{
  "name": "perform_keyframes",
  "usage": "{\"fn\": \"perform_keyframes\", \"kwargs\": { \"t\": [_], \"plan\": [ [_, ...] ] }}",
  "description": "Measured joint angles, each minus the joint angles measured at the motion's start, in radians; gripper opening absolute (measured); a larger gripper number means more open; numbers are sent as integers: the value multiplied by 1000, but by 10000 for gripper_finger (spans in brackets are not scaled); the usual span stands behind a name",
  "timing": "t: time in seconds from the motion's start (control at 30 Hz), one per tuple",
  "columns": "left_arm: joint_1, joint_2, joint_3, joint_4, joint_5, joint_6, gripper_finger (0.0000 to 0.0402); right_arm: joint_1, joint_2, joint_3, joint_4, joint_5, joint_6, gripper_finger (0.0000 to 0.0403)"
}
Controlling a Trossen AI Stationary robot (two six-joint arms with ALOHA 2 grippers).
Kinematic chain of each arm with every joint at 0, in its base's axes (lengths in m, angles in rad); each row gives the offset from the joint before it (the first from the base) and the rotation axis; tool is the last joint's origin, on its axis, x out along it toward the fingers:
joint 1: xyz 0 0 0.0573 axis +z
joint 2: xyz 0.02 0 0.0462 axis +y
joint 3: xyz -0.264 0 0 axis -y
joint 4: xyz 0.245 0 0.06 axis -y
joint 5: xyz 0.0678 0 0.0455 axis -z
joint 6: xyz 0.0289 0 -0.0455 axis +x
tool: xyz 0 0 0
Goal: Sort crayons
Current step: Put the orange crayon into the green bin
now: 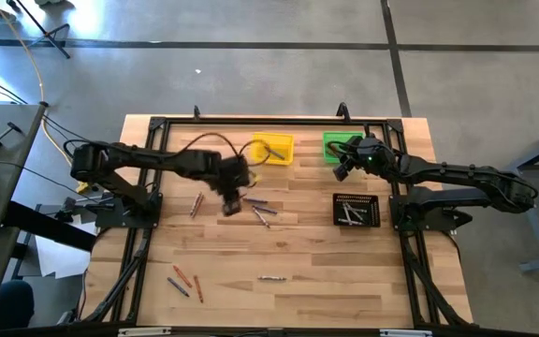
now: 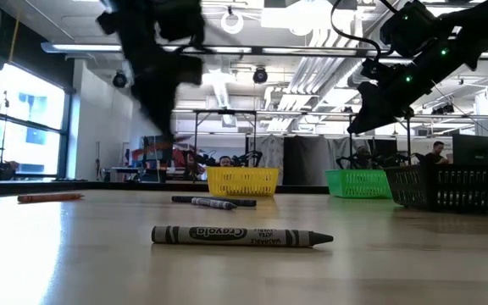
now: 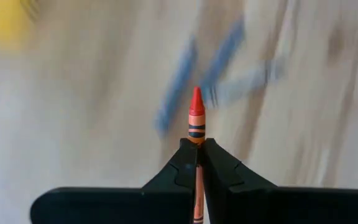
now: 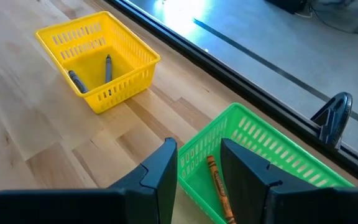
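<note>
Overhead and bench-level views of a two-arm crayon-sorting station. The left arm reaches from the table's left edge across to the middle of the wooden table [image 1: 326, 271], elbow bent, with the left gripper [image 1: 231, 201] pointing down over a small cluster of loose crayons [image 1: 258, 208]. Its two fingers [image 3: 180, 169] are pressed together on an orange-red crayon [image 3: 196, 118], whose pointed tip projects forward beyond the fingertips while the shaft runs back between them. In the wrist view the table surface beneath is blurred, showing two bluish crayons, a whitish one and part of the yellow bin.

The right arm extends from the table's right edge toward the far side, and the right gripper [image 4: 199, 163] hangs above the near rim of the green bin [image 4: 263, 140]; its fingers stand apart with nothing between them. One orange-brown crayon [image 4: 219, 188] lies in the green bin. The yellow bin [image 4: 98, 59], just left of the green one along the far edge, holds two grey-blue crayons [image 4: 92, 73]. The black tray [image 1: 356, 210] sits near the right arm's base and contains several pale crayons.

Other crayons lie scattered: a pair left of the left gripper [image 1: 196, 204], a group near the front left corner [image 1: 185, 281], and a single one at centre front [image 1: 269, 278], which appears as a dark crayon [image 2: 241, 236] in the foreground of the low view.
</note>
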Motion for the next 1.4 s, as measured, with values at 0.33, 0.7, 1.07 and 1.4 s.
{"fn": "perform_keyframes", "kwargs": {
  "t": [0.33,0.7,1.07,1.4],
  "plan": [
    [1,-1,121,717,-254,151,1,26,0,0,283,-233,26,117],
    [-10,17,113,951,-254,248,1,235,9,0,669,-257,-36,117],
    [-43,105,112,1071,-218,299,1,295,116,0,756,-120,-37,117],
    [-42,105,112,1095,-218,300,0,296,134,0,779,-121,-58,117]
  ]
}}
